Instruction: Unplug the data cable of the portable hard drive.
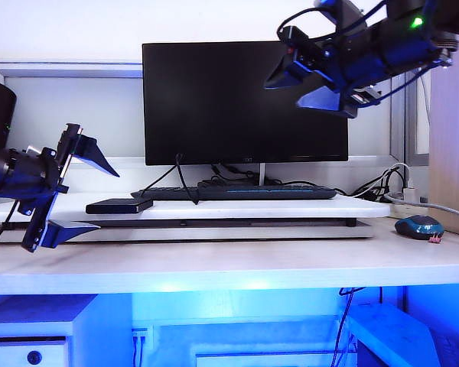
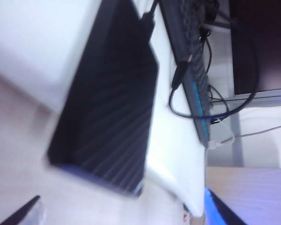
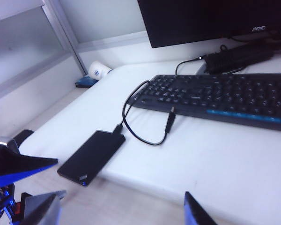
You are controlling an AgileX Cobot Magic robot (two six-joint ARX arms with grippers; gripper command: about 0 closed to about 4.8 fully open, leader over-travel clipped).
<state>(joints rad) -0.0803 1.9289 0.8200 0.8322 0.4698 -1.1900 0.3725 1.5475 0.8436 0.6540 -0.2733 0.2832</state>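
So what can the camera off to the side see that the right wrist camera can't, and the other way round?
Only the exterior view shows the right hand raised in front of the monitor, jaws open, the mouse and the space under the desk. Only the right wrist view shows a white cup at the back and the cable looping from the drive to its loose plug by the keyboard. Both show drive, keyboard, monitor and the open left hand beside the drive.

Bright, washed-out daylight, blue glow beneath the desk (image 1: pixel 229 264), heavy left-wrist motion blur.
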